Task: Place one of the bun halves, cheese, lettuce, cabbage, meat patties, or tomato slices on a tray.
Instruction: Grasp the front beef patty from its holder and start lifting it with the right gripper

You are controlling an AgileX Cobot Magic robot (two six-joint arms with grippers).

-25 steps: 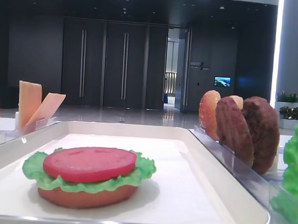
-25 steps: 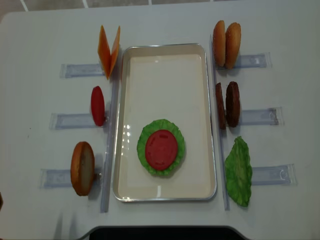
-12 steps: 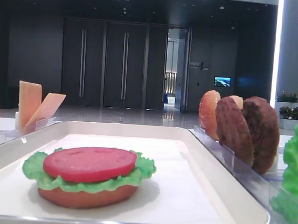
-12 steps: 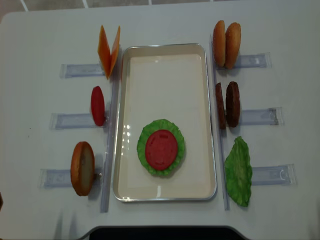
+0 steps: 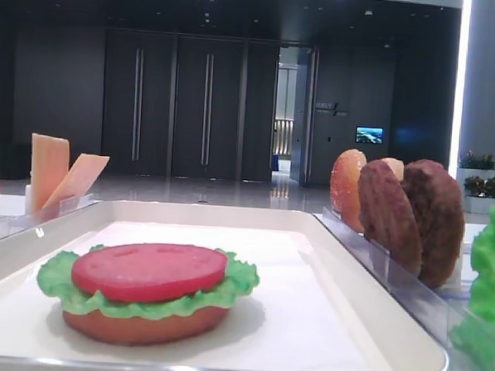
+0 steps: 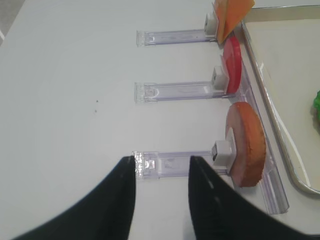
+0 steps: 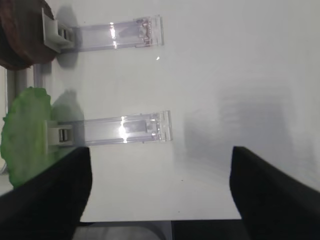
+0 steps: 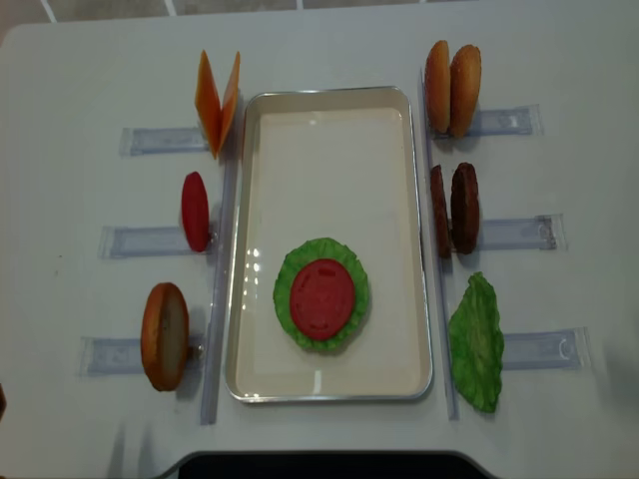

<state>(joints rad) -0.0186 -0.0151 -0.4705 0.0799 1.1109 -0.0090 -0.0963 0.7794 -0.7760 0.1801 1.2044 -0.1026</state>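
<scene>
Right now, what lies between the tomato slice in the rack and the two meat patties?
In the overhead view, only the white tray lies between tomato slice and meat patties; that stretch of the tray is bare.

A white counter [image 8: 329, 50] carries clear plastic racks [image 8: 150, 140] in rows on both sides, while the low view looks past it to dark double doors [image 5: 173, 107] and a small lit screen [image 5: 369, 134].

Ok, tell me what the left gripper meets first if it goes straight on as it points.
Probably the table top beyond the clear rack holding the bun half, framed between the left gripper's open fingers; depth is unclear.
</scene>
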